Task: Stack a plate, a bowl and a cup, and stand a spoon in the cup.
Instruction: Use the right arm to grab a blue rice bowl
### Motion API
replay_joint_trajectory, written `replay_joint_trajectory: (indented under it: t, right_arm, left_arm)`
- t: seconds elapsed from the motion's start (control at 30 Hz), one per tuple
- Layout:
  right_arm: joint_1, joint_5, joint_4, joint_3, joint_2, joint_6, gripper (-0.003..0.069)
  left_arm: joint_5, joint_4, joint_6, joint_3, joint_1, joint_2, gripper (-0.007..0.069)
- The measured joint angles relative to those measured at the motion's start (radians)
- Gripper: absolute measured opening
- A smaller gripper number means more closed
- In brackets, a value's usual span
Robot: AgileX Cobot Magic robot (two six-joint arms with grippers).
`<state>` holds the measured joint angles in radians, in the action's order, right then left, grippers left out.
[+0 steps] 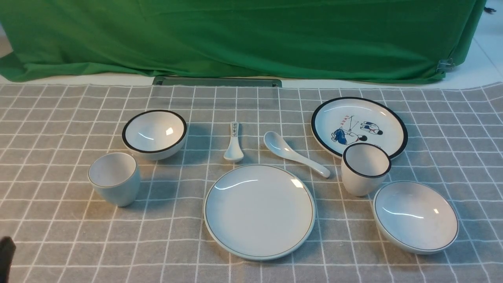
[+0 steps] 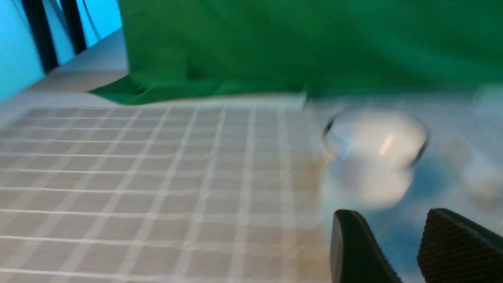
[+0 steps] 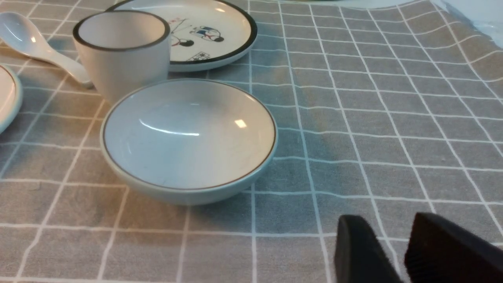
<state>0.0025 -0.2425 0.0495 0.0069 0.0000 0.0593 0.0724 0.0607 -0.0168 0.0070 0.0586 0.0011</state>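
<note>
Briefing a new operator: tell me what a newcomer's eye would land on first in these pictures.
The green cloth hanging across the back draws the eye first. Next comes the cartoon plate with its thick black rim, at the back right. Then the large plain plate, front and centre on the grey checked tablecloth.

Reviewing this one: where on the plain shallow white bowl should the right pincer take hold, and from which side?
Probably pinch the bowl by its thin rim on its right side, coming down from above, one finger inside and one outside. The wall is low and flared, likely too wide to span, and the black-rimmed cup crowds its far-left edge.
</note>
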Motion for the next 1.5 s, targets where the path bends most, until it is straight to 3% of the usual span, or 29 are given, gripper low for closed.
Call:
replay_joint_trajectory:
  t: [0.13,0.33,0.4,0.67,0.93,1.13,1.5]
  right_arm:
    - [0.0,0.0,0.0,0.0,0.0,0.0,0.024]
    - [0.008,0.0,0.0,0.0,0.0,0.0,0.024]
    - [0.017,0.0,0.0,0.0,0.0,0.0,0.024]
    - [0.033,0.003,0.0,0.0,0.0,0.0,0.0241]
    - [0.033,0.097,-0.001,0.0,0.0,-0.037,0.0241]
    - [0.033,0.203,-0.002,0.0,0.0,-0.204,0.0241]
    - [0.033,0.219,-0.002,0.0,0.0,-0.237,0.0242]
  left_arm:
    - [-0.208,0.244,0.176,0.0,0.0,0.0,0.0241]
    - [-0.406,0.289,0.285,0.0,0.0,0.0,0.0241]
    - [-0.429,0.274,0.287,0.0,0.0,0.0,0.0241]
    - [-0.45,-0.033,0.293,0.0,0.0,0.0,0.0241]
    - [-0.452,-0.052,0.473,0.0,0.0,0.0,0.0241]
    - [-0.422,-0.052,0.496,0.0,0.0,0.0,0.0241]
    - [-0.406,-0.082,0.498,0.0,0.0,0.0,0.0241]
